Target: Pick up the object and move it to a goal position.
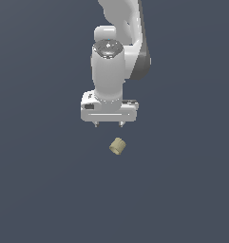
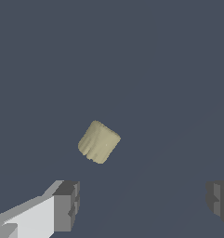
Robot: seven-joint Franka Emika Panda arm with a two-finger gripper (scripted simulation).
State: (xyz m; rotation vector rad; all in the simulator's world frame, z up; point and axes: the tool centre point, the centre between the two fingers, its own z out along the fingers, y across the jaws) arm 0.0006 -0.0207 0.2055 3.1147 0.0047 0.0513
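The object [image 1: 118, 146] is a small tan short cylinder lying tilted on the dark grey floor, near the middle of the exterior view. It also shows in the wrist view [image 2: 99, 142]. My white gripper [image 1: 109, 124] hangs above and just behind it, pointing down, open and empty. In the wrist view the two grey fingertips [image 2: 67, 206] stand wide apart, and the gripper [image 2: 143, 202] holds nothing between them. The object lies ahead of the fingers, apart from them.
The plain dark grey floor [image 1: 40, 190] fills both views. The white arm [image 1: 118, 42] rises behind the gripper toward the top of the exterior view. No other objects show.
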